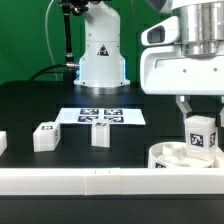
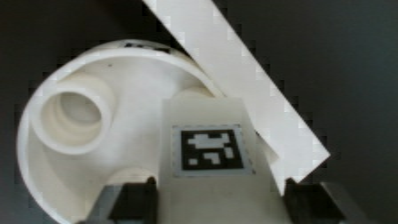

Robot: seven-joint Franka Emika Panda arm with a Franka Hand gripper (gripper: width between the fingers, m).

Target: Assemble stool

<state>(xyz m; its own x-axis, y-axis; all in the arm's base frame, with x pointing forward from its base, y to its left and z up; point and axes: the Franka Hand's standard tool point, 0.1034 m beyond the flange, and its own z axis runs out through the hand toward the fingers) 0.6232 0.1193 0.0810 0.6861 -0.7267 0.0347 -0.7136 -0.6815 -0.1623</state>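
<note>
The gripper [image 1: 200,121] pinches a tagged white leg [image 1: 201,138], holding it upright over the round seat [image 1: 166,156], near the rail [image 1: 100,181].

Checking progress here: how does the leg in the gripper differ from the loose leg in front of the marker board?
The held leg is clamped in the gripper above the seat disc; the loose leg stands free on the table. The held leg is at the exterior view's right, the loose leg nearer the middle. Both are chunky, white and tagged.
</note>
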